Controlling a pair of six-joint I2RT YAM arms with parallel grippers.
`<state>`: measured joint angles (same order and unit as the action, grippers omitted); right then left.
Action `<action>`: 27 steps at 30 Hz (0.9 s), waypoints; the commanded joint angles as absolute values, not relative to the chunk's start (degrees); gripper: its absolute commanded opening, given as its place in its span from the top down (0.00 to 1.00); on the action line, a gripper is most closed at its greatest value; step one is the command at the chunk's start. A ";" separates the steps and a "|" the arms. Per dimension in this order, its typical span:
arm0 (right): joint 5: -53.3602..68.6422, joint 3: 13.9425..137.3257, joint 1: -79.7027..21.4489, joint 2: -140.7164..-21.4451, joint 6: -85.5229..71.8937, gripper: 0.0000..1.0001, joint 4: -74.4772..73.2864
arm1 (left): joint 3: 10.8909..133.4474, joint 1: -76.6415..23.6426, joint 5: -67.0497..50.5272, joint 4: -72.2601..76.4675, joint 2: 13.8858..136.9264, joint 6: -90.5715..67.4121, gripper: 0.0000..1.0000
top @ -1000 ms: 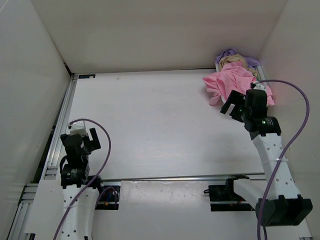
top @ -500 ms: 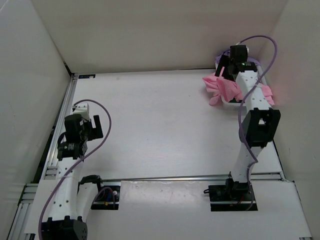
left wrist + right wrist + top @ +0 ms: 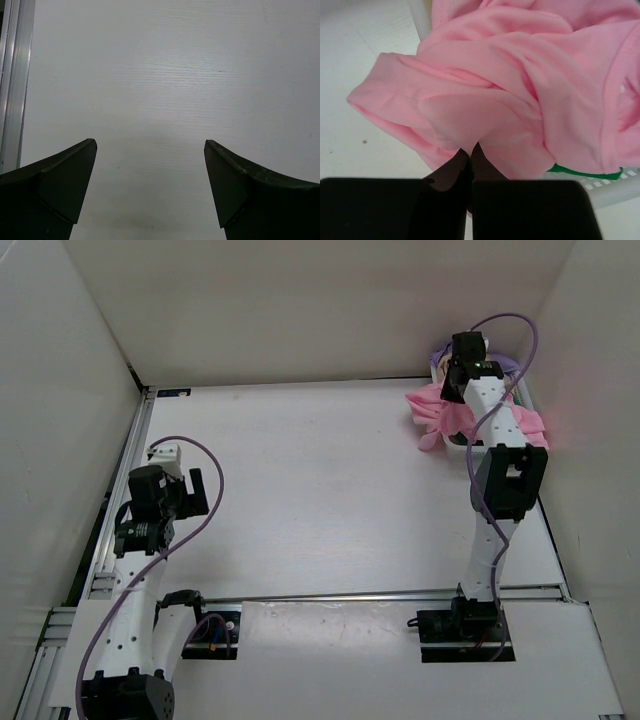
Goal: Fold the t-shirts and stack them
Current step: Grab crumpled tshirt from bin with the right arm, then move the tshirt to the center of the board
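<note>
In the last second my right arm has stretched out from the middle of the right side to the far right corner, and the right hand (image 3: 470, 152), which was wide open before, is now closed tight. In the right wrist view its two fingers meet on a fold at the near edge of the pink t-shirt (image 3: 510, 100), so I judge that it has pinched the cloth, though only a thin piece of it. The pink t-shirt lies crumpled on top of the pile in the white basket (image 3: 615, 192), hanging over its rim onto the counter (image 3: 320, 490), and a strip of the green t-shirt (image 3: 585, 174) shows under it. The other shirts I cannot make out clearly from here. My left hand (image 3: 150, 145) has moved only a little. It hovers over the bare counter on the left side, its fingers spread wide and holding nothing. For the task this means the first shirt is caught but not yet out of the basket. Nothing is folded or stacked so far. I think the next step is to pull it to the open middle, carefully, because such a small pinch could slip.
</note>
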<state>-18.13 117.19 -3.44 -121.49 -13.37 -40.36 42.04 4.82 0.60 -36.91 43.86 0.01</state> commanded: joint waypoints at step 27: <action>8.80 127.46 -40.34 -88.24 -13.09 1.00 -7.56 | 41.48 5.19 -4.75 -36.74 32.52 0.00 0.00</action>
